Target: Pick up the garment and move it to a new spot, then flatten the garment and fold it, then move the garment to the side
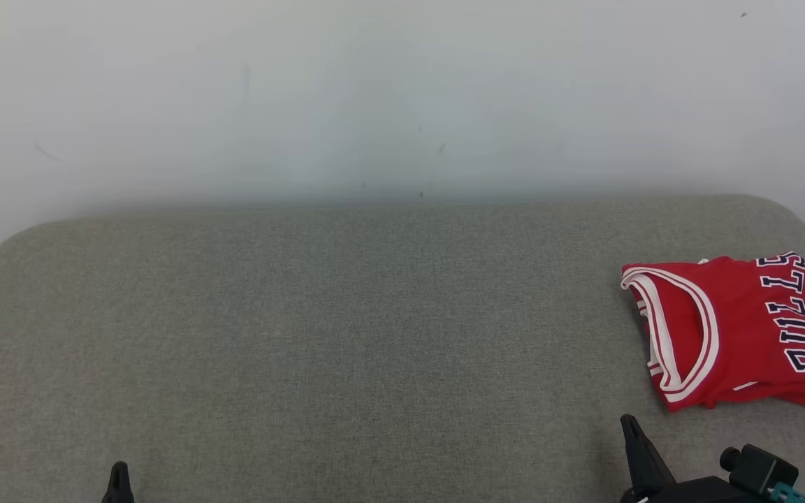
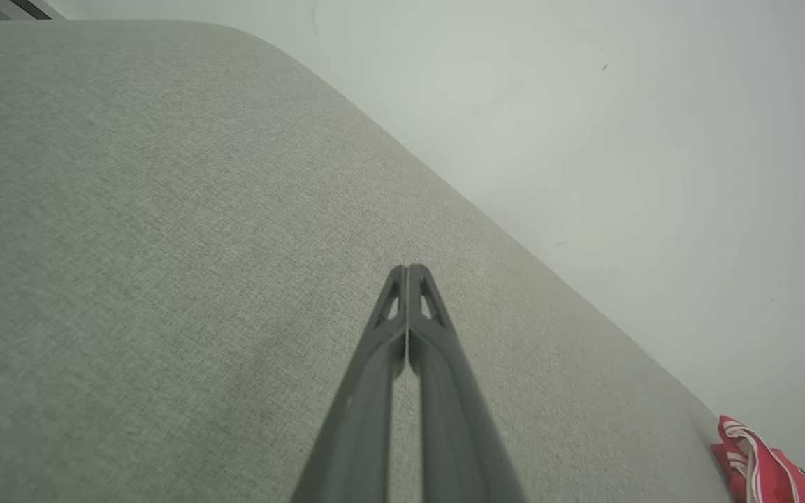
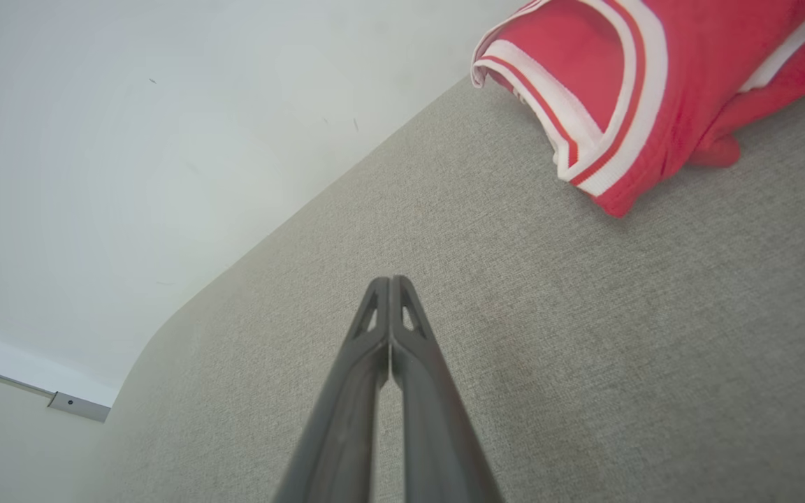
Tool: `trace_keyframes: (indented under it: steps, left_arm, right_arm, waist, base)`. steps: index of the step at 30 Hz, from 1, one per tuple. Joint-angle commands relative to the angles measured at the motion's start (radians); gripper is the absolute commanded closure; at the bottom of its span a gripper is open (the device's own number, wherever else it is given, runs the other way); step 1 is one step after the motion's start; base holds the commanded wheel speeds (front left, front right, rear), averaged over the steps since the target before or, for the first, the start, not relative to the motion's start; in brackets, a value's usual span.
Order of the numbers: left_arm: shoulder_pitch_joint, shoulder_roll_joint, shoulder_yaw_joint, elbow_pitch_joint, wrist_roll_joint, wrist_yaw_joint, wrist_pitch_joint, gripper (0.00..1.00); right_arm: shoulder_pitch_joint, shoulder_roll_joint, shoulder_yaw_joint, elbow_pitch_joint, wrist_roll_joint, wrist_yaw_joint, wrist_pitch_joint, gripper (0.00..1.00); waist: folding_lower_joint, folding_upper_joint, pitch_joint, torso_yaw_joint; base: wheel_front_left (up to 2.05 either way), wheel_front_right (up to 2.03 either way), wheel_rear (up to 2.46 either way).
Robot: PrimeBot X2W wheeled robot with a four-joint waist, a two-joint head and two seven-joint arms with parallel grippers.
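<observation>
The garment (image 1: 738,328) is a red jersey with white trim and dark lettering, lying folded at the right side of the grey fabric surface (image 1: 346,335). The right wrist view has the garment (image 3: 626,84) at its upper right, and the left wrist view catches the garment (image 2: 759,464) at its lower right corner. My right gripper (image 1: 629,423) sits just below and left of the jersey, apart from it, shut on nothing, its tips (image 3: 390,283) pressed together. My left gripper (image 1: 119,468) pokes up at the lower left, far from the jersey, also shut and empty (image 2: 408,271).
A pale wall (image 1: 402,98) rises behind the grey surface, whose far edge is rounded at both corners. A strip of floor trim (image 3: 77,405) shows past the surface's edge in the right wrist view.
</observation>
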Motion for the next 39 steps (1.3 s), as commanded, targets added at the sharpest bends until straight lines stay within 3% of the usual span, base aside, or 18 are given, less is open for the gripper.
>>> trace_keyframes:
  steps: [1,39]
  left_arm:
    - [-0.031,0.001,0.007,-0.009,-0.037,-0.001,0.01,1.0]
    - [-0.127,-0.004,0.027,0.022,-0.458,-0.002,0.147,1.0]
  right_arm:
    - [-0.035,0.0,-0.004,-0.013,0.041,0.0,0.003,1.0]
    - [-0.09,0.002,-0.035,-0.028,0.486,-0.001,0.046,1.0]
  waist:
    - [0.0,0.0,0.001,0.001]
    - [0.0,0.0,0.022,0.013]
  base:
    - [0.0,0.0,0.0]
    - [0.0,0.0,0.0]
